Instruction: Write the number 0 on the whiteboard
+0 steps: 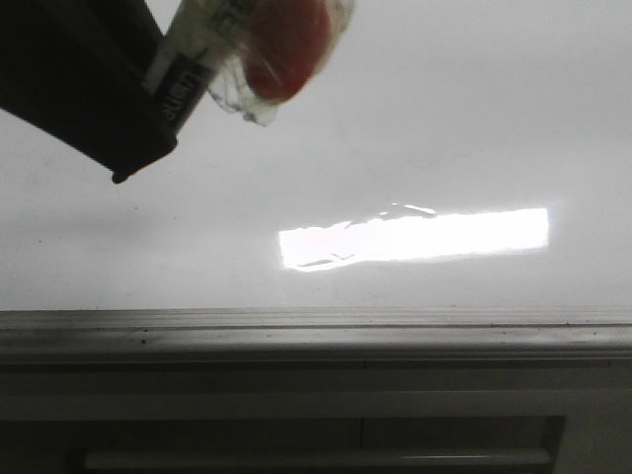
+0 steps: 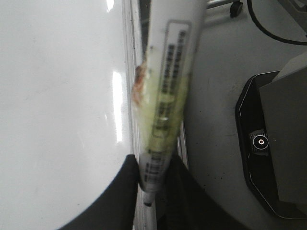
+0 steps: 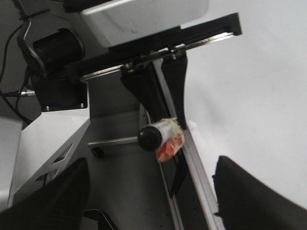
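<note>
Shiny whiteboard (image 1: 464,118) with a grey frame edge (image 1: 316,331), lit by a bright glare. No 0 drawn there. Left gripper (image 3: 163,91) pinching a marker (image 2: 168,96), held over the frame edge, pointing along it. Right gripper (image 3: 148,191) spread wide.

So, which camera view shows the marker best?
The left wrist view: the marker runs lengthwise with its label visible, held by the left pincer. The front view shows only a taped part; the right wrist view shows it small, end-on.
</note>
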You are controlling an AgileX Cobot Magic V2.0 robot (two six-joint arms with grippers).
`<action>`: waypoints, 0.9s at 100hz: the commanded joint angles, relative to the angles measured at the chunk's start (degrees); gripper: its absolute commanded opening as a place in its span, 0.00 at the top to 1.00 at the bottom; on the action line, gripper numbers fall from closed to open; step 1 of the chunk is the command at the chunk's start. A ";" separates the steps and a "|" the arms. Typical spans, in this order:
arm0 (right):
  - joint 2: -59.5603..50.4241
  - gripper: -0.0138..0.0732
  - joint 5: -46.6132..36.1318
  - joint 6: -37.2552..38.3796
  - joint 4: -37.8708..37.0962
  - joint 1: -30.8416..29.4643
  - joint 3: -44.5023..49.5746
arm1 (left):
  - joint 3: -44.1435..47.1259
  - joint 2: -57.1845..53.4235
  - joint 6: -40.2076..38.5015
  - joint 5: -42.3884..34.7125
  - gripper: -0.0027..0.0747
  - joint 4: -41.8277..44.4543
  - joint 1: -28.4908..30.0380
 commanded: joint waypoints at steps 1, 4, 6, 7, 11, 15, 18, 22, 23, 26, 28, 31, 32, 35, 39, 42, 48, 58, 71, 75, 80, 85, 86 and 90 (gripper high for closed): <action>2.80 0.31 -6.45 -0.69 0.81 3.69 -2.85 | -1.88 -1.02 -0.34 -2.35 0.99 -0.83 -0.39; 4.07 0.31 -8.07 -0.69 0.25 5.37 -3.13 | -1.88 -1.02 -0.34 -2.35 0.99 -0.83 -0.39; 4.58 0.31 -9.29 -0.69 0.13 6.29 -3.29 | -1.88 -1.02 -0.34 -2.35 0.99 -0.83 -0.39; 5.08 0.31 -10.00 -0.69 -0.04 6.57 -3.40 | -1.88 -1.02 -0.34 -2.35 0.99 -0.83 -0.39; 6.63 0.31 -11.40 -0.69 -0.13 8.02 -3.58 | -1.88 -1.02 -0.34 -2.35 0.99 -0.83 -0.39; 7.91 0.31 -12.78 -0.69 -0.13 8.98 -3.88 | -1.88 -1.02 -0.34 -2.35 0.99 -0.83 -0.39; 9.22 0.31 -13.33 -0.69 -0.13 9.66 -4.15 | -1.88 -1.02 -0.34 -2.35 0.99 -0.83 -0.39; 10.41 0.31 -14.00 -0.53 -0.13 9.99 -4.24 | -1.88 -1.02 -0.34 -2.26 0.99 -0.83 -0.39; 10.83 0.31 -14.20 -0.56 -0.13 10.14 -4.24 | -1.88 -1.02 -0.34 -2.26 0.99 -0.83 -0.39; 11.66 0.31 -14.29 -0.56 -0.13 10.14 -4.24 | -1.88 -1.02 -0.34 -2.26 0.99 -0.83 -0.39; 12.29 0.31 -14.29 -0.56 -0.03 10.14 -4.24 | -1.88 -1.02 -0.34 -2.26 0.99 -0.83 -0.39; 13.05 0.32 -14.40 -0.47 -0.03 10.14 -4.24 | -1.88 -1.02 -0.34 -2.26 0.99 -0.83 -0.39; 13.40 0.32 -14.39 -0.35 -0.03 10.14 -4.24 | -1.88 -1.02 -0.34 -2.26 0.99 -0.83 -0.39; 13.99 0.35 -14.54 0.07 -0.03 10.14 -4.24 | -1.88 -1.02 -0.34 -2.15 0.99 -0.83 -0.39; 14.73 0.40 -14.53 0.34 0.22 10.14 -4.24 | -1.88 -1.02 -0.34 -2.11 0.99 -0.83 -0.39; 15.12 0.45 -14.53 0.43 0.47 10.14 -4.24 | -1.88 -1.02 -0.34 -1.96 0.99 -0.83 -0.39; 15.68 0.57 -14.53 0.43 0.61 10.14 -4.24 | -1.88 -1.02 -0.34 -1.92 0.99 -0.83 -0.39; 15.92 0.77 -14.66 0.43 0.77 10.14 -4.24 | -1.88 -1.02 -0.34 -1.79 0.99 -0.93 -0.39; 15.92 0.92 -14.77 0.43 0.91 10.14 -4.24 | -1.88 -1.02 -0.34 -1.27 0.99 -0.93 -0.39; 15.92 0.92 -14.46 0.43 0.91 10.14 -4.24 | -1.88 -1.02 -1.00 -1.62 0.99 -1.47 -0.39; 15.92 0.92 -14.04 0.43 0.91 10.14 -4.24 | -1.88 -1.02 -4.00 -3.10 0.98 -1.93 -0.39; 15.82 0.92 -13.92 0.43 0.91 10.14 -4.24 | -1.88 -1.46 -6.43 -4.70 0.95 -1.93 -0.39; 15.82 0.92 -13.92 0.43 0.91 10.14 -4.24 | -1.88 -1.46 -6.73 -5.07 0.94 -1.93 -0.39; 15.69 0.92 -13.92 0.43 0.91 9.89 -4.13 | -2.03 -2.14 -8.70 -5.63 0.88 -1.93 -0.39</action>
